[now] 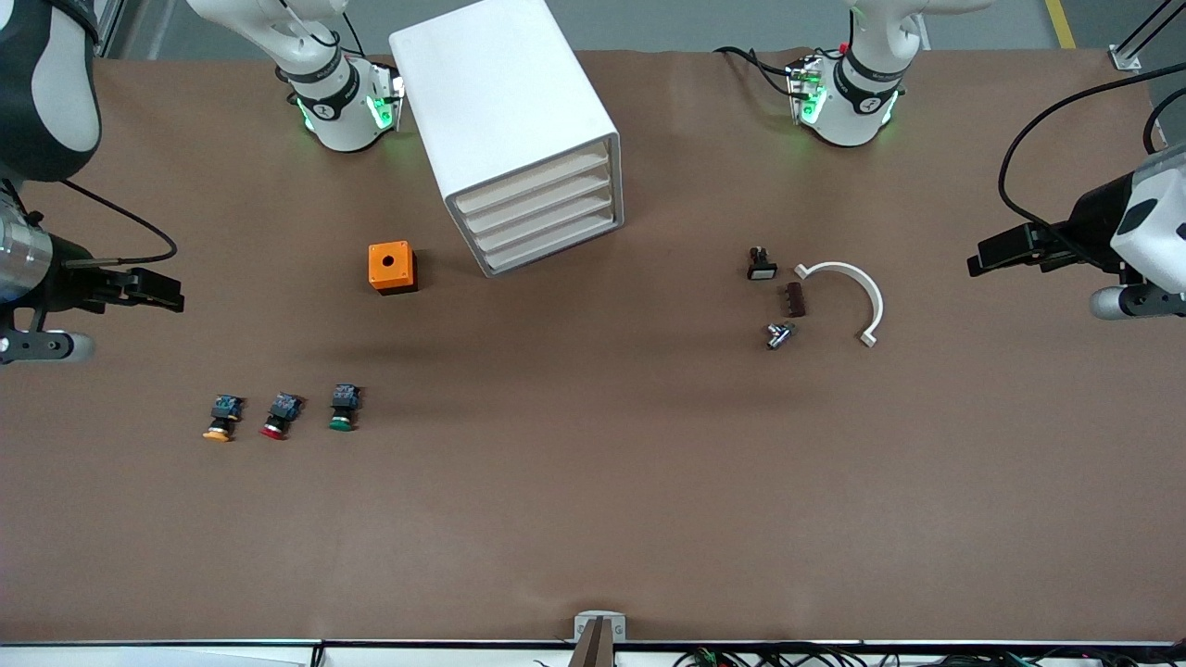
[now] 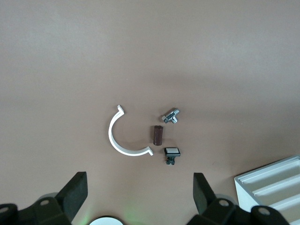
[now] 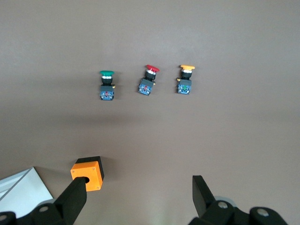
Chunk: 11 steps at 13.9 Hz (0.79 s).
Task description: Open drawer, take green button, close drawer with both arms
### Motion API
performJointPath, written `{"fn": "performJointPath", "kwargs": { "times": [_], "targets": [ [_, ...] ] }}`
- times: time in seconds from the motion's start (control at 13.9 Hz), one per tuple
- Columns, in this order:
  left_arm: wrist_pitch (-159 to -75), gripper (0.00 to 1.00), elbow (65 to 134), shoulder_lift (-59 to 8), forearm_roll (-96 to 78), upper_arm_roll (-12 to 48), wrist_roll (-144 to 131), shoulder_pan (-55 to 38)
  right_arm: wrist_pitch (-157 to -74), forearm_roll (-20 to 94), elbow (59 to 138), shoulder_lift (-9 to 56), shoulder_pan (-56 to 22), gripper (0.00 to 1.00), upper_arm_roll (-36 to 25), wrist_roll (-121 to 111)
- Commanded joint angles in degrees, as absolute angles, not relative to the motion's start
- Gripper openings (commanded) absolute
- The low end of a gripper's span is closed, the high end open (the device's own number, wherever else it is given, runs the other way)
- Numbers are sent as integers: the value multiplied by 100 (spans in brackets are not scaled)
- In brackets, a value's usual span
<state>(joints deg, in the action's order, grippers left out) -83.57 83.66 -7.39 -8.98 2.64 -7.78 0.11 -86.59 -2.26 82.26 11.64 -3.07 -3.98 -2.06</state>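
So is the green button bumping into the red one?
Apart. In the right wrist view, bare brown table shows between the green button and the red button; the front view shows the same gap.

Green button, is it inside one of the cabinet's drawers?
No, the green button lies on the table beside the red-capped button, with every drawer shut.

Both arms [image 1: 56, 139] are cut off by the front view's edges. The cabinet [image 2: 276, 187] shows only a corner in each wrist view, and its drawers' [image 1: 542, 218] contents are hidden.
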Motion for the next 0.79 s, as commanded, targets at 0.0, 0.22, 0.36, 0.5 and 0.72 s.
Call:
{"fn": "performJointPath", "kwargs": {
  "times": [0.0,0.22,0.36,0.5,0.72],
  "targets": [
    [-8682,99,8919,-326,-730,492,-615,202,-8464,-299,7963,1125,-273,100,-395,-272],
    [-9367,99,9569,157,-598,466,-624,123,-8332,-255,7876,1116,-238,100,-413,-281],
    [-9614,99,9738,290,-598,343,-659,-43,-8279,-141,7866,1108,-132,100,-404,-308],
    [-9825,99,9887,474,-484,325,-694,-88,-8174,-141,7831,1012,-132,100,-387,-308],
    [-10159,99,10011,616,-98,325,-694,-141,-8060,-149,7875,791,96,100,-431,-307]
  ]
}}
